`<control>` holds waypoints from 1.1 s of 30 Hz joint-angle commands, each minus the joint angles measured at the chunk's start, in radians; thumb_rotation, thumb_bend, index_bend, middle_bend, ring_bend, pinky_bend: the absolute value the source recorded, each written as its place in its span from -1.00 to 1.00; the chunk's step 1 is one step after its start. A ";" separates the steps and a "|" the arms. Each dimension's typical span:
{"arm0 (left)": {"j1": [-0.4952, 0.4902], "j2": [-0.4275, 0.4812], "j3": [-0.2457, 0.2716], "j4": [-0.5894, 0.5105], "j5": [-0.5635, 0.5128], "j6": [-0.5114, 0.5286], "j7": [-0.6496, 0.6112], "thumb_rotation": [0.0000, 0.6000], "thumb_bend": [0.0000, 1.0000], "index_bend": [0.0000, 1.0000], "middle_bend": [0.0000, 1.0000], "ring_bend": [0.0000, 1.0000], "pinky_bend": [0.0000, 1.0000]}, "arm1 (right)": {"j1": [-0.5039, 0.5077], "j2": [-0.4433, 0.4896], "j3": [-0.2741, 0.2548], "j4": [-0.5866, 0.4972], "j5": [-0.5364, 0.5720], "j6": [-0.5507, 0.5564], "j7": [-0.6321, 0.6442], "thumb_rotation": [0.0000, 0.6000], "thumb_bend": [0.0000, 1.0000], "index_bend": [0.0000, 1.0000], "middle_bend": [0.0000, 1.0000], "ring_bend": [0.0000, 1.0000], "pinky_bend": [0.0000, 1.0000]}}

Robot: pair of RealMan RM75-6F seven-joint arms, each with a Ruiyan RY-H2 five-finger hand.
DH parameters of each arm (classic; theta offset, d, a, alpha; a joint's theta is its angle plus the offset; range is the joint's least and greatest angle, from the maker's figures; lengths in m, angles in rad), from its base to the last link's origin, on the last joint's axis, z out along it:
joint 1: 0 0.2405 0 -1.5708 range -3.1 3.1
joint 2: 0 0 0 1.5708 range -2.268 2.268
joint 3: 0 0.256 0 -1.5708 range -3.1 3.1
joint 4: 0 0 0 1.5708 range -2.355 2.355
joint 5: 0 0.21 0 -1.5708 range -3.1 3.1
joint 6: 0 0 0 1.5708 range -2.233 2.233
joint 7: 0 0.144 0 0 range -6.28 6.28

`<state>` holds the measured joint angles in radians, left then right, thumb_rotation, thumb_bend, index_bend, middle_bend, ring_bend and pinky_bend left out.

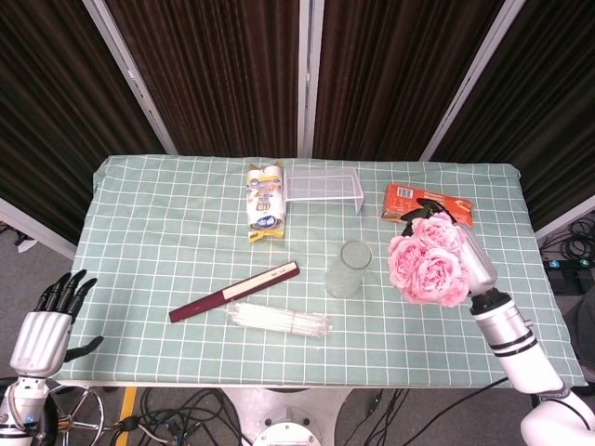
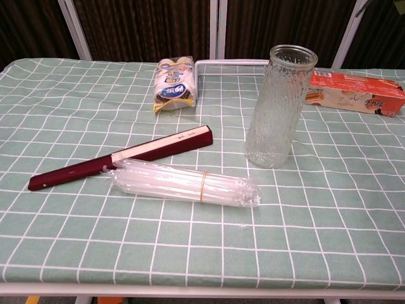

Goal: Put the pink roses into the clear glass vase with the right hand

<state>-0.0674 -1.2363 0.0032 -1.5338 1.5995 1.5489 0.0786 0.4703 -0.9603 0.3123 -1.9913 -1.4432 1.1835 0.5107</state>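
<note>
Roses (image 1: 427, 261) ride clamped in the right hand (image 1: 472, 261) fingers, up off the bench, vase (image 1: 350, 268) mouth just to their left

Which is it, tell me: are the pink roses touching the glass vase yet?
Apart. In the head view the right hand holds the pink roses to the right of the glass vase, with tablecloth showing between them; the chest view shows the vase standing alone.

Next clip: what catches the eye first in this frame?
The bunch of pink roses, held up by the right hand near the table's right side, right of the clear textured glass vase standing upright mid-table. Next, the orange box at the far right and the long dark red case left of centre.
</note>
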 commanded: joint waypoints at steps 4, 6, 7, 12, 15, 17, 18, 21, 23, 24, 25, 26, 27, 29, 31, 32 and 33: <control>0.000 -0.001 0.000 0.007 -0.006 -0.006 -0.007 1.00 -1.00 -0.77 -0.95 -0.99 -0.71 | -0.016 0.002 0.017 -0.078 0.026 0.021 0.233 1.00 -0.70 0.43 0.18 -0.45 -0.76; 0.000 -0.003 0.000 0.009 -0.007 -0.006 -0.009 1.00 -1.00 -0.77 -0.95 -0.99 -0.71 | -0.018 0.005 0.020 -0.094 0.047 0.013 0.273 1.00 -0.69 0.43 0.18 -0.45 -0.76; 0.001 -0.003 0.000 0.010 -0.007 -0.006 -0.011 1.00 -1.00 -0.77 -0.95 -0.99 -0.71 | -0.019 0.008 0.021 -0.105 0.062 0.008 0.290 1.00 -0.68 0.43 0.18 -0.45 -0.76; 0.001 -0.004 0.000 0.015 -0.012 -0.010 -0.022 1.00 -1.00 -0.77 -0.95 -0.99 -0.71 | -0.020 0.008 0.021 -0.123 0.105 0.000 0.272 1.00 -0.68 0.43 0.18 -0.46 -0.75; -0.001 -0.005 -0.001 0.020 -0.012 -0.011 -0.029 1.00 -1.00 -0.77 -0.95 -0.99 -0.71 | -0.014 0.002 0.015 -0.139 0.132 -0.023 0.259 1.00 -0.68 0.43 0.18 -0.45 -0.75; -0.002 -0.008 -0.002 0.025 -0.011 -0.012 -0.034 1.00 -1.00 -0.77 -0.95 -0.99 -0.71 | -0.006 -0.003 0.014 -0.147 0.150 -0.045 0.260 1.00 -0.68 0.43 0.18 -0.45 -0.75; -0.002 -0.009 -0.001 0.027 -0.011 -0.013 -0.037 1.00 -1.00 -0.77 -0.95 -0.99 -0.71 | -0.001 -0.006 0.015 -0.149 0.158 -0.053 0.261 1.00 -0.68 0.43 0.18 -0.45 -0.75; -0.001 -0.012 0.000 0.036 -0.013 -0.014 -0.046 1.00 -1.00 -0.77 -0.95 -0.99 -0.71 | 0.014 -0.020 0.019 -0.152 0.185 -0.081 0.271 1.00 -0.68 0.43 0.18 -0.45 -0.75; 0.002 -0.011 0.000 0.041 -0.017 -0.013 -0.055 1.00 -1.00 -0.77 -0.95 -0.99 -0.71 | 0.024 -0.034 0.025 -0.149 0.210 -0.094 0.270 1.00 -0.68 0.43 0.18 -0.45 -0.75; 0.003 -0.010 0.000 0.043 -0.018 -0.012 -0.060 1.00 -1.00 -0.77 -0.95 -0.99 -0.71 | 0.028 -0.042 0.028 -0.145 0.222 -0.096 0.266 1.00 -0.68 0.43 0.18 -0.45 -0.75; 0.004 -0.009 0.000 0.046 -0.019 -0.010 -0.065 1.00 -1.00 -0.77 -0.95 -0.99 -0.71 | 0.035 -0.055 0.032 -0.139 0.238 -0.100 0.259 1.00 -0.68 0.43 0.18 -0.46 -0.75; 0.005 -0.009 0.000 0.048 -0.020 -0.010 -0.069 1.00 -1.00 -0.77 -0.95 -0.99 -0.71 | 0.041 -0.064 0.035 -0.134 0.253 -0.103 0.255 1.00 -0.68 0.43 0.18 -0.46 -0.75; 0.007 -0.009 0.001 0.050 -0.021 -0.009 -0.074 1.00 -1.00 -0.77 -0.95 -0.99 -0.71 | 0.049 -0.077 0.041 -0.127 0.274 -0.109 0.251 1.00 -0.68 0.43 0.18 -0.46 -0.75; 0.008 -0.009 0.003 0.055 -0.023 -0.011 -0.082 1.00 -1.00 -0.77 -0.95 -0.99 -0.71 | 0.060 -0.095 0.050 -0.115 0.312 -0.117 0.243 1.00 -0.68 0.43 0.18 -0.45 -0.75; 0.008 -0.011 0.003 0.062 -0.025 -0.014 -0.089 1.00 -1.00 -0.77 -0.95 -0.99 -0.71 | 0.075 -0.117 0.060 -0.104 0.355 -0.125 0.225 1.00 -0.68 0.44 0.18 -0.45 -0.75; 0.008 -0.012 0.003 0.064 -0.026 -0.014 -0.092 1.00 -1.00 -0.77 -0.95 -0.99 -0.71 | 0.081 -0.125 0.063 -0.101 0.373 -0.129 0.217 1.00 -0.68 0.44 0.18 -0.45 -0.75; 0.009 -0.013 0.003 0.066 -0.026 -0.014 -0.095 1.00 -1.00 -0.77 -0.95 -0.99 -0.71 | 0.088 -0.132 0.066 -0.099 0.392 -0.136 0.209 1.00 -0.68 0.44 0.18 -0.45 -0.75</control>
<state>-0.0591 -1.2484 0.0059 -1.4683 1.5738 1.5351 -0.0159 0.5398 -1.0697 0.3664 -2.1025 -1.0873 1.0619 0.7397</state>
